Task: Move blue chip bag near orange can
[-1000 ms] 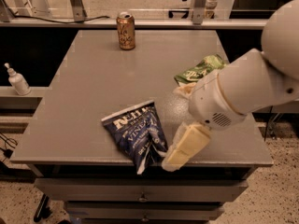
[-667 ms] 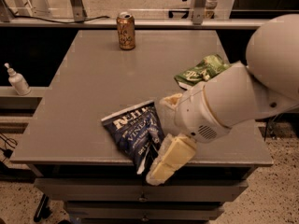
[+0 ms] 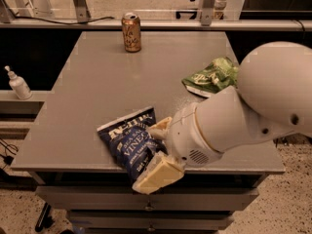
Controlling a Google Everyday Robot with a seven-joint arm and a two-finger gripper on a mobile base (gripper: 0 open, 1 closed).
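The blue chip bag (image 3: 127,139) lies crumpled near the table's front edge, dark navy with white lettering. The orange can (image 3: 131,32) stands upright at the far edge of the table, well apart from the bag. My gripper (image 3: 157,152) is at the bag's right end, low over the front edge. One cream finger (image 3: 159,126) sits above the bag's right side and the other (image 3: 158,175) hangs below it past the table edge. The fingers are apart with the bag's right corner between them. My bulky white arm hides the table's right front part.
A green crinkled bag (image 3: 210,76) lies on the grey table (image 3: 92,87) at the right, partly behind my arm. A white pump bottle (image 3: 18,84) stands on a low shelf to the left. A metal rail runs behind the table.
My arm has swung left and forward toward the blue bag. The gripper now straddles the bag's right end. The bag has shifted slightly left; the can has not moved.
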